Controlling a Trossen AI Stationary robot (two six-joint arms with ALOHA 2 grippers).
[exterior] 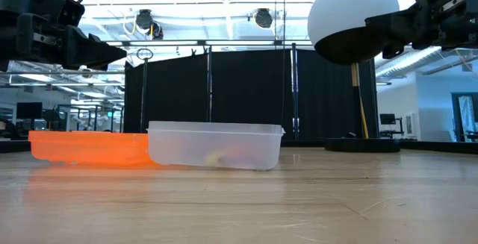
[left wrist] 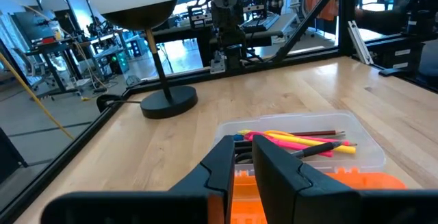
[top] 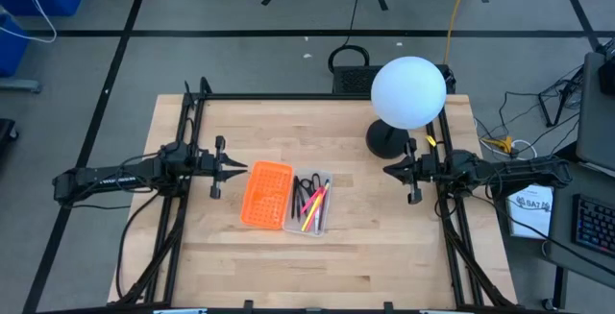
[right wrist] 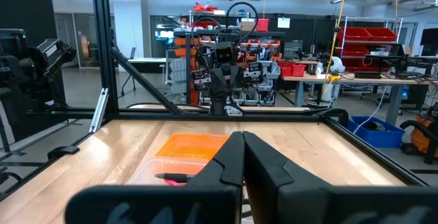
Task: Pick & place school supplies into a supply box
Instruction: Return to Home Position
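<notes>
High view: pens and scissors lie inside the box, between both grippers. Left gripper, slightly parted and empty, hovers beside the orange tray. Right gripper, closed and empty, waits well clear; the task looks complete.

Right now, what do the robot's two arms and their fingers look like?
Both arms are dark, nearly black, slim and jointed, with black cables running along them. The left arm carries small pale lettering on its side. Each ends in two dark, wedge-shaped fingers that taper to a point: the left gripper and the right gripper look alike. Up close, the fingers look like smooth matte plastic.
</notes>
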